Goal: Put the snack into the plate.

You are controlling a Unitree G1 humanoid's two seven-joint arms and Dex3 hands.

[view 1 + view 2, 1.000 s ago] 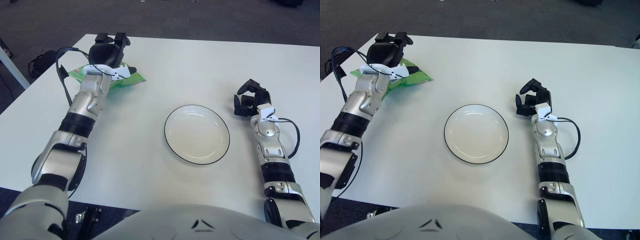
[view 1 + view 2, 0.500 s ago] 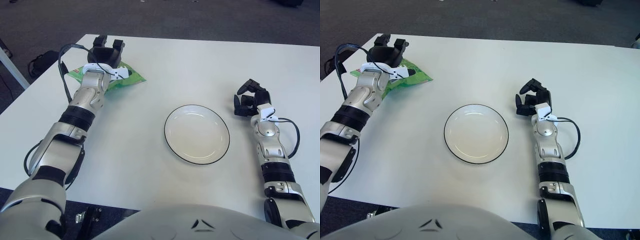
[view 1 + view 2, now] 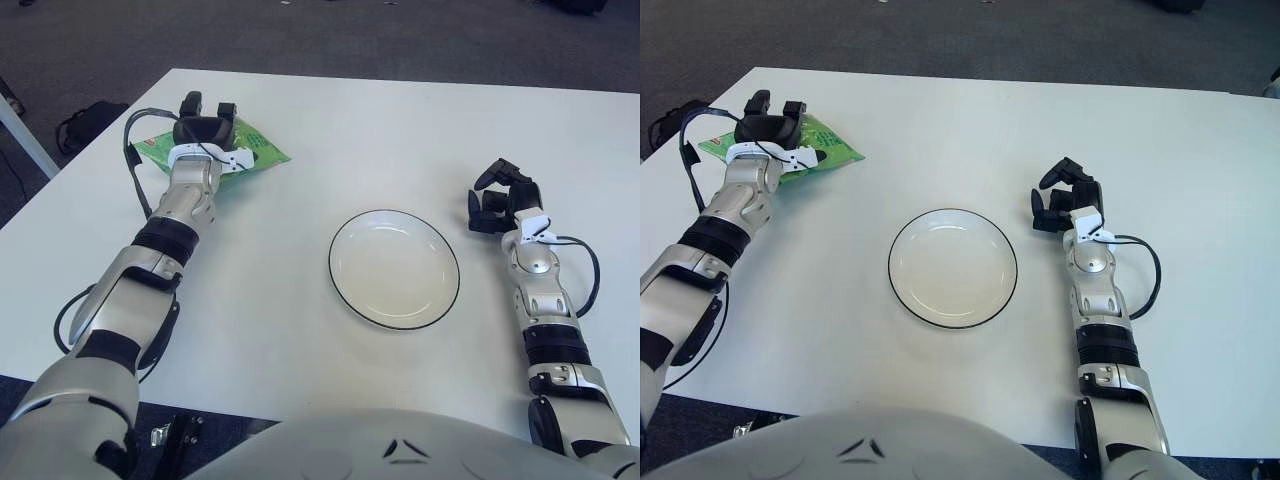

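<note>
White table [image 3: 300, 120], far left: left hand [image 3: 204, 125] has dropped onto green foil snack packet [image 3: 262, 152], fingers spread, not yet gripping. Round black-rimmed white plate [image 3: 394, 268] centre. Right hand [image 3: 503, 196] parked right, curled, holding nothing.

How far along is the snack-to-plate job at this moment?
Nothing is done: the plate is empty. In hand: the left hand is over the green snack bag at the table's far left, fingers open, no grip visible. The right hand rests beside the plate. Grasping, carrying and placing remain.
</note>
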